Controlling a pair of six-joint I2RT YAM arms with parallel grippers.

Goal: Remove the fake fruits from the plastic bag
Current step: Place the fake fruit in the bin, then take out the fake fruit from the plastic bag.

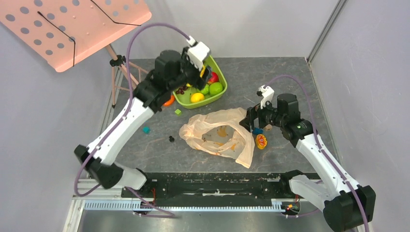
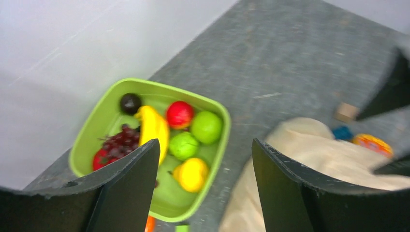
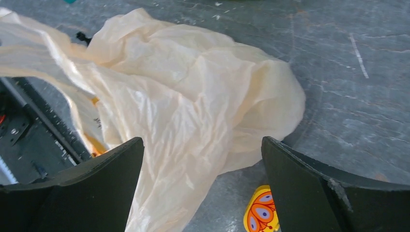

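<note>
Plastic bag (image 1: pixel 212 128): crumpled mid-table, right edge under right gripper (image 3: pixel 202 140), fingers wide apart, empty. Banana (image 2: pixel 153 128), red-purple grape bunch (image 2: pixel 121 142), small yellow fruit (image 2: pixel 192 174): in green tub (image 2: pixel 89 133), outside bag, below left gripper (image 2: pixel 204 142), likewise spread wide, holding nothing.

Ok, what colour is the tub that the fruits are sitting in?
The tub is lime green, clearest in the left wrist view.

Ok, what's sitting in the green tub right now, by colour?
Yellow: 2, the banana and the round yellow fruit
Green: 2 green fruits
Red: 2 red fruits
Dark: 2, the grape bunch and a round dark fruit
Total: 8 in the green tub
</note>
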